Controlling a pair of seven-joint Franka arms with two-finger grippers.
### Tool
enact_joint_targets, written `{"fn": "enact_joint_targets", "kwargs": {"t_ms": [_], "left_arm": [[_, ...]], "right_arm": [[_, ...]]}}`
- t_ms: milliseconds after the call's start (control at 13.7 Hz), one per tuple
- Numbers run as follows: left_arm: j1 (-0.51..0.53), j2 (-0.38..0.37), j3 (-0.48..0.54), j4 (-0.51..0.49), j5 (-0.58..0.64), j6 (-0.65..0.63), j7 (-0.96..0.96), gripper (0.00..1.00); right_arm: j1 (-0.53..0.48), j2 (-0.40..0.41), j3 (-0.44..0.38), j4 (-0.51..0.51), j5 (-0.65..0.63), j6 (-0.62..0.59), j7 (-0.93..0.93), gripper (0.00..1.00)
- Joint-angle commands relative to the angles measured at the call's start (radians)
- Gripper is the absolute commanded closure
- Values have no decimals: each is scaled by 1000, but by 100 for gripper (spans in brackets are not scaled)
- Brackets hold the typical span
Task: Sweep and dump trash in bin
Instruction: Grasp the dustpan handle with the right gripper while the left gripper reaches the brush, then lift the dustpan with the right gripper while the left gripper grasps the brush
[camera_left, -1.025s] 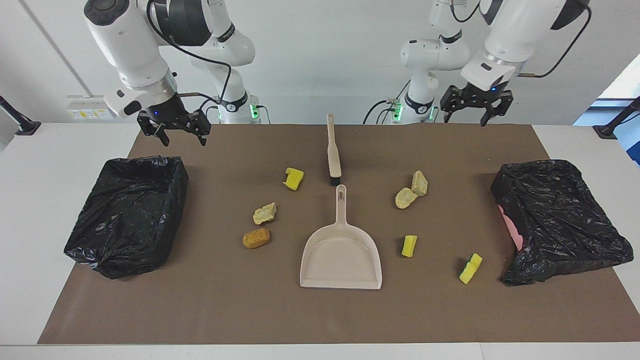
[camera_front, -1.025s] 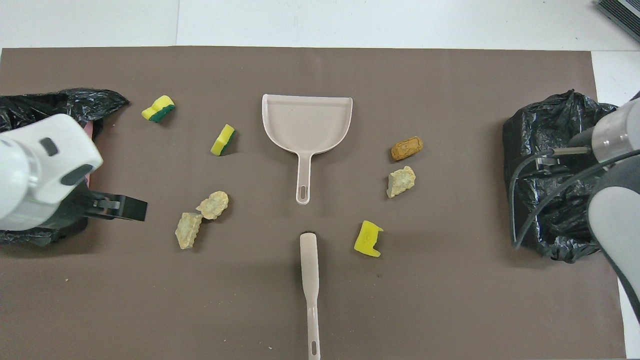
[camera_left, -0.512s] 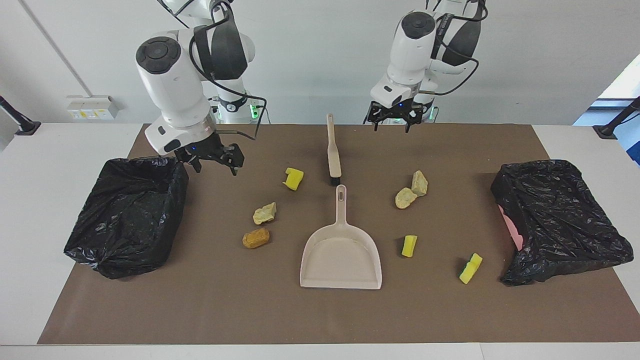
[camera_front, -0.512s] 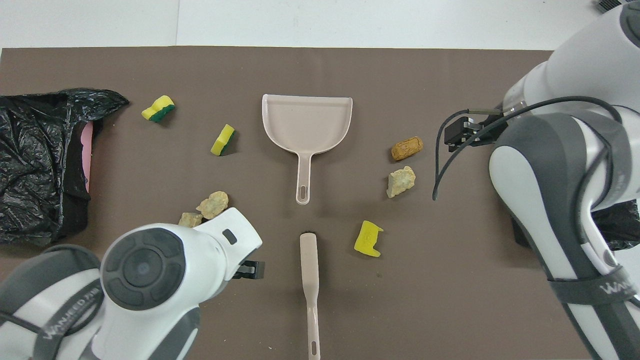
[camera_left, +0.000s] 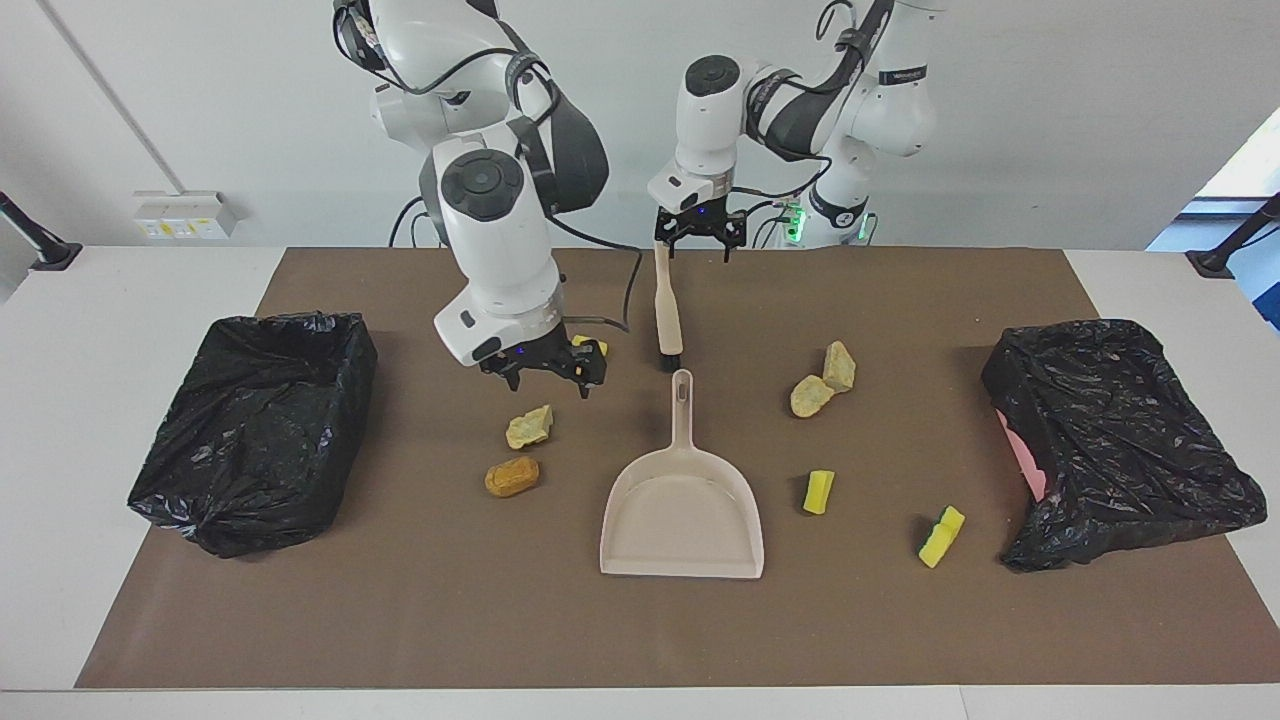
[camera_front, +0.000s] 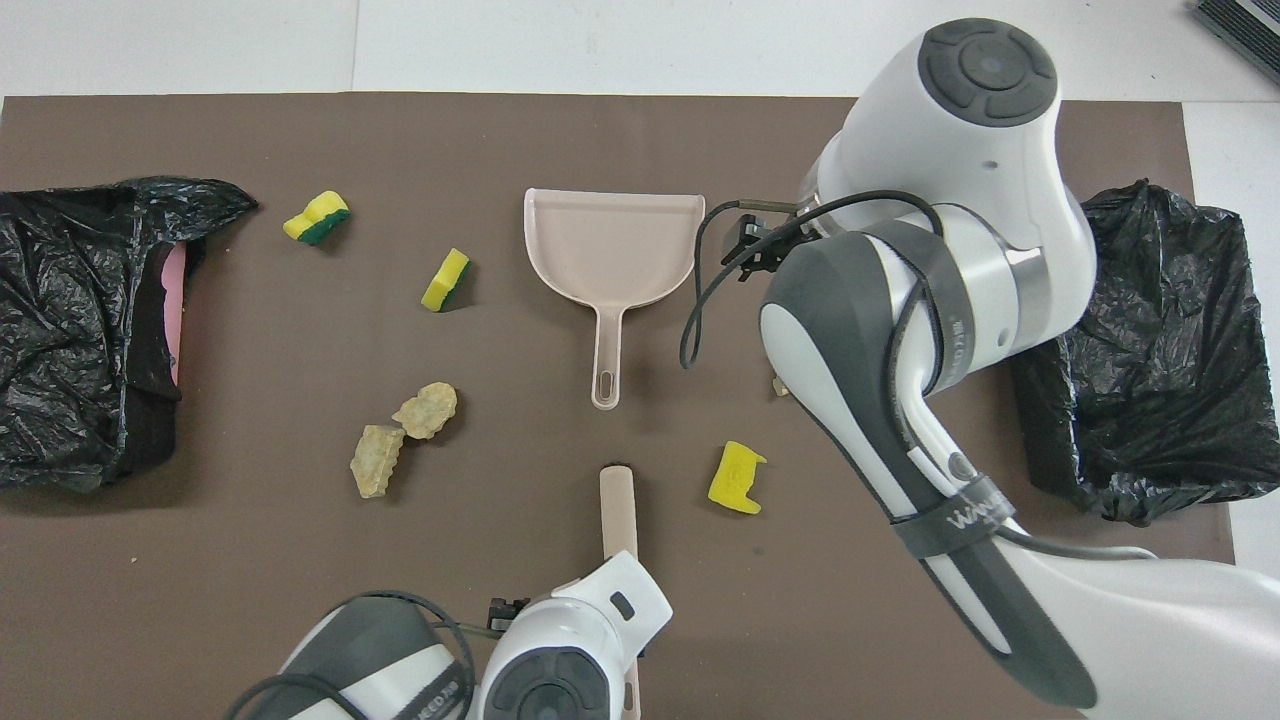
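Both tools gape empty, the left tool over the brush handle, the stiff, light part to grip for sweeping the light, loose trash.

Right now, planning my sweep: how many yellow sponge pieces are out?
3 sponge pieces: one beside the brush; two between the dustpan and the left arm's bin.
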Motion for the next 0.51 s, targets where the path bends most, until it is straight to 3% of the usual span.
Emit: {"fn": "enact_joint_targets", "kwargs": {"t_ms": [0,439], "left_arm": [[-80,40,21,-13,-6,83,-90,0],[-151,86,21,-26,-33,135,-152,0]], "right_arm": [[43,119,1,127,18,22,95,0],[163,209,1,124,18,174,162,0]]}}
